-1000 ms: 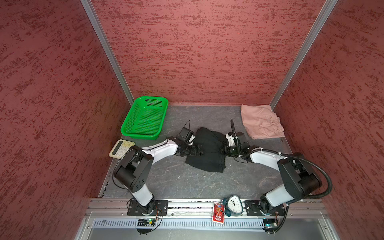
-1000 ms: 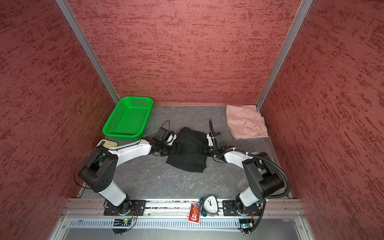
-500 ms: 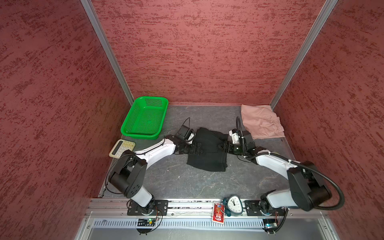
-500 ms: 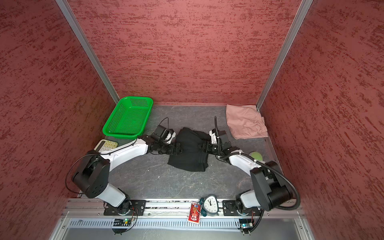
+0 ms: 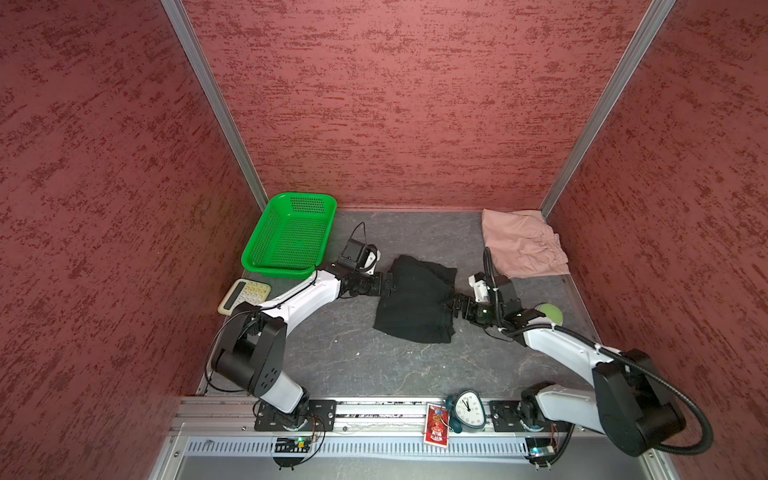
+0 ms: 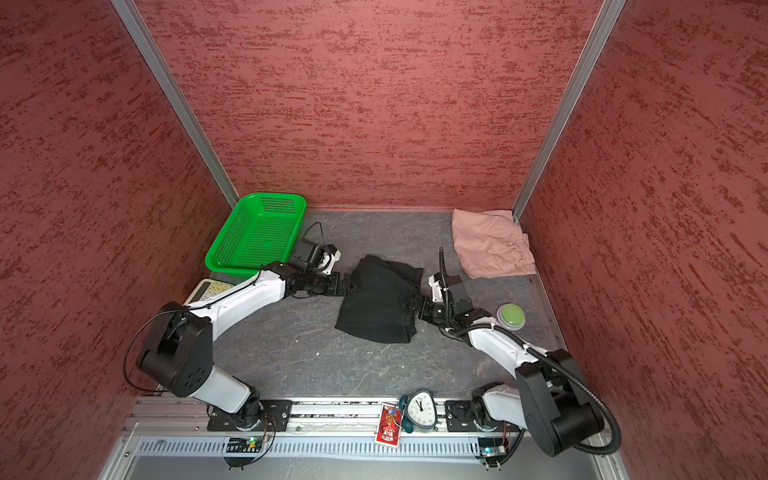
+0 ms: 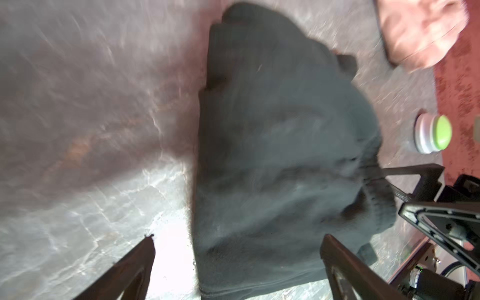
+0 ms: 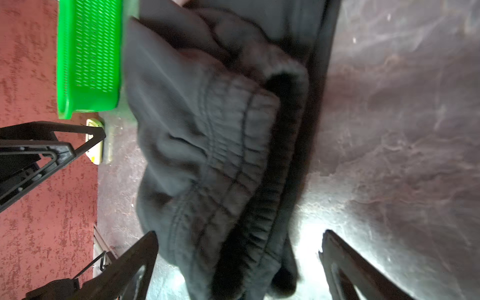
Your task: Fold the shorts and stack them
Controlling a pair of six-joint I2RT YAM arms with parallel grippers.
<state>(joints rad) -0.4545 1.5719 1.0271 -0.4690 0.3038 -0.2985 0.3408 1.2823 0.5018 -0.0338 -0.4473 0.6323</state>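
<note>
Cloth looks soft, light and floppy: black shorts lie folded mid counter, pink shorts in the far right corner. I would pinch the thick waistband. Left tool and right tool stand spread, empty.

Black shorts folded mid-table, pink shorts crumpled in far right corner
</note>
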